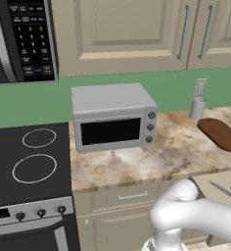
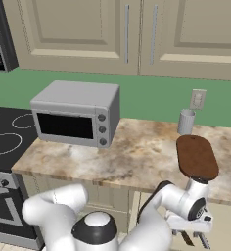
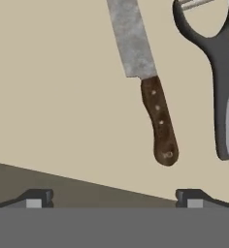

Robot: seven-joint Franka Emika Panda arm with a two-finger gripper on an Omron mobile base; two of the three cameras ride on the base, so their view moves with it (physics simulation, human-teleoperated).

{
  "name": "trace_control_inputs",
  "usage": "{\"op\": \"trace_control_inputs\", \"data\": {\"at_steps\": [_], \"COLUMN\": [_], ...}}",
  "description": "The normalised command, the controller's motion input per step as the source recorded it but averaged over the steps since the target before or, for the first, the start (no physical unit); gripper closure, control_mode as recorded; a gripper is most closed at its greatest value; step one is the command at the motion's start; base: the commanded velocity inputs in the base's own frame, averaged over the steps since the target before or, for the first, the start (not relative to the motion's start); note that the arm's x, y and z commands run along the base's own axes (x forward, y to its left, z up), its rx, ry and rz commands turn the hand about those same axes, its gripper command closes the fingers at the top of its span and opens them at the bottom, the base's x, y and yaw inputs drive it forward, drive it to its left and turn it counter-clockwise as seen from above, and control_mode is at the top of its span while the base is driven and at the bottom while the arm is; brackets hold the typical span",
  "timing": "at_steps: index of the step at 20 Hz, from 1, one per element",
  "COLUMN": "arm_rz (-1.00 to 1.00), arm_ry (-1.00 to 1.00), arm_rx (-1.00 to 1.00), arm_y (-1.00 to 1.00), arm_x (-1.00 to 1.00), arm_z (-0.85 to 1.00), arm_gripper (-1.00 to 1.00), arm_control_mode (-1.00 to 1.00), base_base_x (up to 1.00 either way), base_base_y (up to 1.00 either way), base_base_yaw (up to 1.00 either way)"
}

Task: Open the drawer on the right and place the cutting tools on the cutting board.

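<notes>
Lying flat: brown wood-handled knife (image 3: 145, 82) beside dark Y-shaped peeler (image 3: 222, 87).

The white arm rises from the base, bends at a rounded elbow near the camera and reaches away to the right, low in front of the cabinets. In the right base view the forearm ends in a dark-ringed wrist, turned so the hand points downward. The pincer (image 2: 201, 238) hangs below the wrist near the bottom edge of that view, and its fingers are hard to make out there. In the hand view the two dark fingertips (image 3: 36, 197) stand far apart at the left and right of the lower edge, the jaws spread wide, with nothing between them and nothing touching either tip.
</notes>
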Motion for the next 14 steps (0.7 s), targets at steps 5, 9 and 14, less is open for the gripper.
{"op": "trace_control_inputs", "data": {"at_steps": [5,9,14], "arm_rz": [0.0,0.0,0.0], "arm_ry": [0.02,-0.12,-0.13], "arm_rx": [0.01,0.0,0.0], "arm_y": [-0.07,-0.19,-0.21], "arm_x": [0.0,0.0,0.0], "arm_z": [-0.24,-0.16,-0.16], "arm_gripper": [-1.0,-1.0,-1.0], "arm_control_mode": [-1.0,-1.0,-1.0], "base_base_x": [0.0,0.0,0.0], "base_base_y": [0.0,0.0,0.0], "base_base_yaw": [0.0,0.0,0.0]}}
